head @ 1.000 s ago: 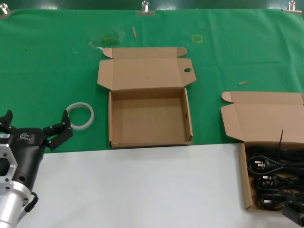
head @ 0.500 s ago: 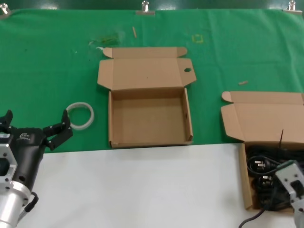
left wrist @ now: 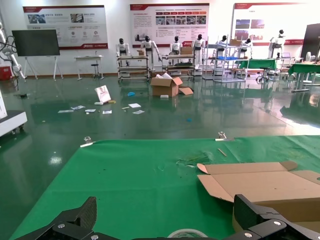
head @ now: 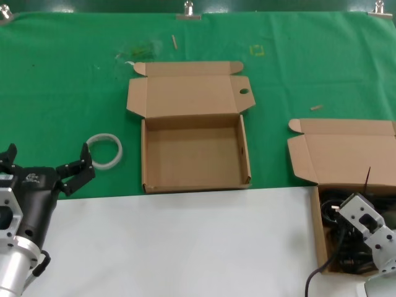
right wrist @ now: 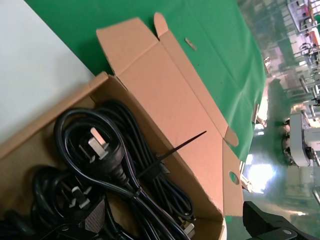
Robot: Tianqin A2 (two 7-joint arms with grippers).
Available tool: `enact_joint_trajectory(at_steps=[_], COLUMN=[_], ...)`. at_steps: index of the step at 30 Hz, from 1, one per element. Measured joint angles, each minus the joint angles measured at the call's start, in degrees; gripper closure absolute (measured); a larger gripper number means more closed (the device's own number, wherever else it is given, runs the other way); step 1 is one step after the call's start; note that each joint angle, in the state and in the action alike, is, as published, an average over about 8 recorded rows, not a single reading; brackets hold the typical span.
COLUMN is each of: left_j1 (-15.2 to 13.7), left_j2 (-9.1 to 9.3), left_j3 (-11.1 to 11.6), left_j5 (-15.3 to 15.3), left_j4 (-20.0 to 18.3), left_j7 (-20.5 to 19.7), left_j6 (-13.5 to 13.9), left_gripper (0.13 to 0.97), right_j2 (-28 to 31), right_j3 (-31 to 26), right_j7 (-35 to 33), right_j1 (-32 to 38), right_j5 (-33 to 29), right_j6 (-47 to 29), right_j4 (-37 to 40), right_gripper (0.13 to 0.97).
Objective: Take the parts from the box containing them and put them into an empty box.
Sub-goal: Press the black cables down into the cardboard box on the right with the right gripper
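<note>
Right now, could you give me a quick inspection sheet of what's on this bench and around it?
Surface: green cloth at the back, white tabletop at the front.
Job's things: black power cables lie bundled in the carton at the right; the open empty carton sits mid-table, a round hole in its lid tab.
Clutter: white plastic ring left of the empty carton; small scraps on the cloth.
Grippers: left gripper open, hovering near the ring; right gripper over the cable carton, fingers mostly out of view.
Cables: robot cable hanging by the right gripper.
Surroundings: exhibition hall with wall posters, shelving and cardboard boxes on the floor.
</note>
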State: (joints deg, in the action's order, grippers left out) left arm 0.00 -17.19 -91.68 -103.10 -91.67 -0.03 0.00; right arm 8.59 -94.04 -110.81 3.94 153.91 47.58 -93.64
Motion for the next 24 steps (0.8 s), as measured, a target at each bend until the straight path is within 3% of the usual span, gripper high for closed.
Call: enact_joint_trajectory(at_steps=[24], left_j1=[0.00], left_j2=[0.00], left_j3=[0.00], left_j5=[-0.01], left_j4=[0.00], left_j7=[0.00], left_j6=[0.00], left_gripper=[0.132], right_j2=[0.21], right_j3=[0.41], right_j7=[-2.29], right_j1=[2.33], right_j5=[-2.22], right_j6=[0.75], right_j4=[3.30], right_gripper=[0.129])
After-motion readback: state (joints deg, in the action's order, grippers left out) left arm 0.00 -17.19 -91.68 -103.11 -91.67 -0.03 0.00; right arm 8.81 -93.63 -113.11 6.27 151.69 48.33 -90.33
